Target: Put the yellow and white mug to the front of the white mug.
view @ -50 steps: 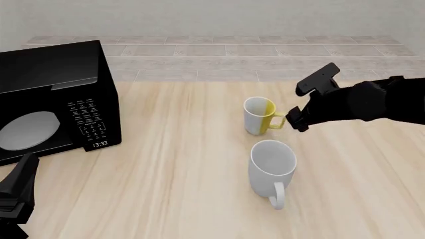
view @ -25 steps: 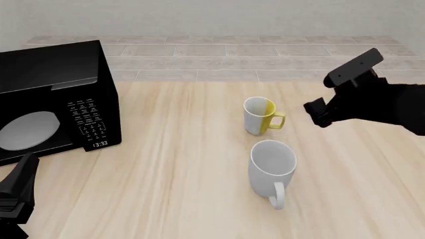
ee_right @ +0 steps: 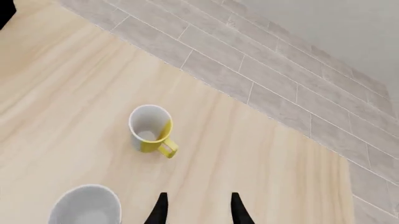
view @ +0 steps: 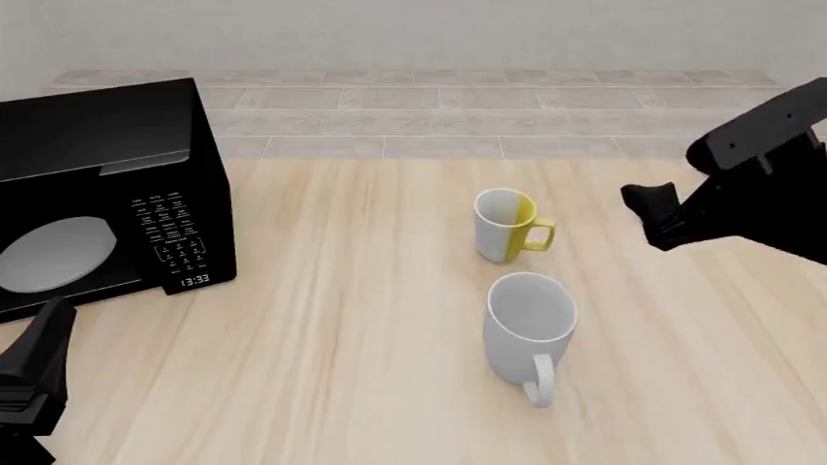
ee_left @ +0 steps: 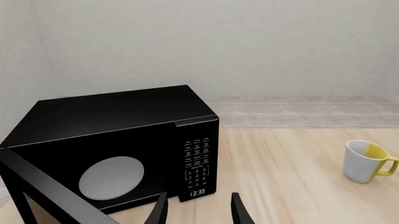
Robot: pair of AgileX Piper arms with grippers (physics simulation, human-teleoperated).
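Standing upright: yellow and white mug (view: 505, 225) behind white mug (view: 530, 325) | right hand (ee_right: 195, 210) released, empty | left hand (ee_left: 196, 212) released

Light wood-grain desk (view: 323, 320) with a black microwave (view: 104, 184) on its left side, door (ee_left: 44, 186) swung open and clock lit, grey-beige tiled floor (view: 427, 97) beyond the far edge, plain pale wall (ee_left: 249, 42) behind, lighting flat and even.

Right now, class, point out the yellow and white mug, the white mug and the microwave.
yellow and white mug (view: 505, 225), front view, on its outer wall.
white mug (view: 530, 325), front view, on its body.
microwave (view: 91, 194), front view, on its door.
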